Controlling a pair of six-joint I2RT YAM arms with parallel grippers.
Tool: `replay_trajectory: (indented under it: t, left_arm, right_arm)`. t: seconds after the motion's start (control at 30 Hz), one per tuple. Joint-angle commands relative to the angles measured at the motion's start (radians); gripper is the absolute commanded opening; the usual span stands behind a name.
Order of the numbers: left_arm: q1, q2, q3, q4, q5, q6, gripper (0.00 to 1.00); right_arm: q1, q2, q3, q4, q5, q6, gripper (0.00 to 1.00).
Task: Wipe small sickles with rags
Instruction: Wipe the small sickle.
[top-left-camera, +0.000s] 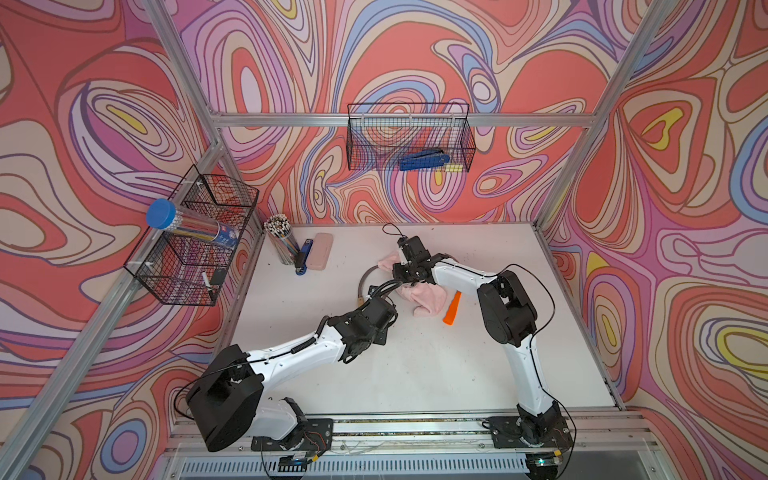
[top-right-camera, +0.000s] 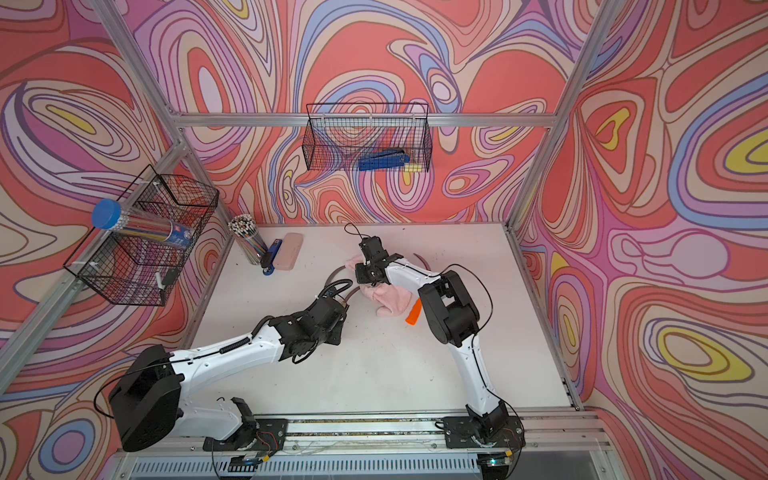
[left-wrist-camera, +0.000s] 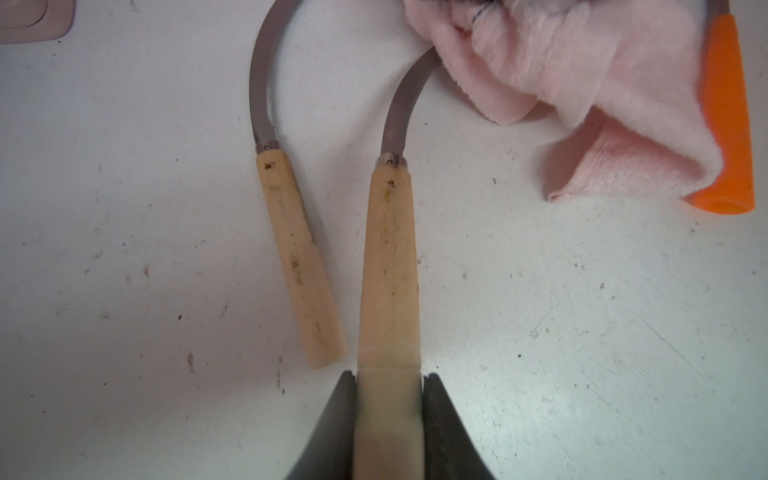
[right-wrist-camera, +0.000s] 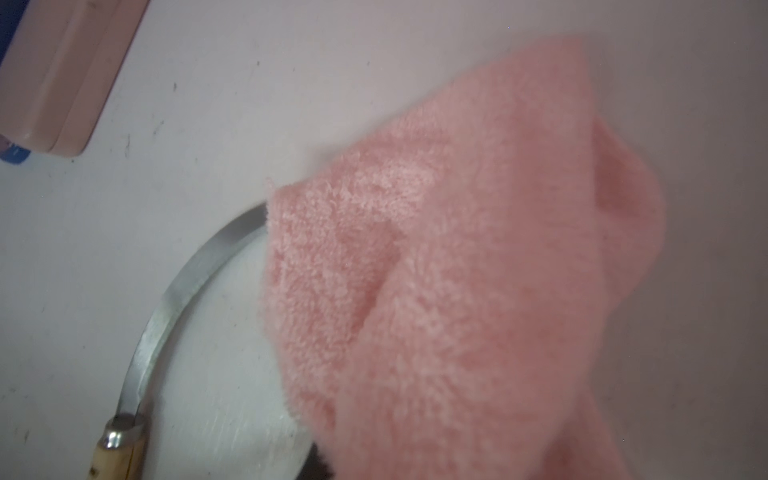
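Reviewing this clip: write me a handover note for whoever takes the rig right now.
Left gripper: shut on the wooden handle of the held sickle.
Right gripper: shut on the rag, bunched over that blade.
Second wooden sickle and orange-handled sickle lie on the table.
Done: cannot tell which blades are clean.
Left: probably finish this wipe, then the others.

Pinks, orange and grey steel on your white table

Your terry rag (left-wrist-camera: 582, 83) is pale pink; the first wooden-handled sickle (left-wrist-camera: 388, 270) and second wooden-handled sickle (left-wrist-camera: 299, 249) show cream handles with yellowish stains and dull grey blades, the third sickle (left-wrist-camera: 727, 124) a bright orange handle. The table (top-left-camera: 415, 374) is white, dark-flecked; the walls (top-left-camera: 415, 62) swirl coral, lilac, blue and yellow; the wire basket (top-left-camera: 409, 137) is black.
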Motion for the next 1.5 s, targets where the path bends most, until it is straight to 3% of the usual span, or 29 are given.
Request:
replay_trajectory:
  t: [0.0, 0.3, 0.47, 0.63, 1.1, 1.47]
  left_arm:
    - [0.002, 0.011, 0.026, -0.001, -0.01, -0.012, 0.0]
    - [0.002, 0.007, 0.028, -0.006, -0.017, -0.015, 0.0]
    - [0.002, 0.014, 0.029, -0.002, -0.017, -0.017, 0.0]
    - [0.002, 0.015, 0.031, -0.003, -0.008, -0.017, 0.0]
    - [0.003, -0.037, 0.009, -0.018, -0.021, -0.017, 0.0]
    - [0.002, -0.051, -0.005, -0.016, -0.029, -0.011, 0.0]
  right_arm:
    - [0.015, -0.062, -0.085, 0.061, -0.132, 0.028, 0.0]
    - [0.074, -0.207, -0.256, 0.157, -0.212, 0.052, 0.0]
    - [0.104, -0.279, -0.328, 0.189, -0.195, 0.06, 0.0]
    - [0.101, -0.239, -0.316, 0.155, -0.099, 0.048, 0.0]
    - [-0.16, -0.018, -0.205, 0.121, -0.143, 0.077, 0.0]
    - [-0.24, -0.062, -0.263, 0.151, -0.142, 0.078, 0.0]
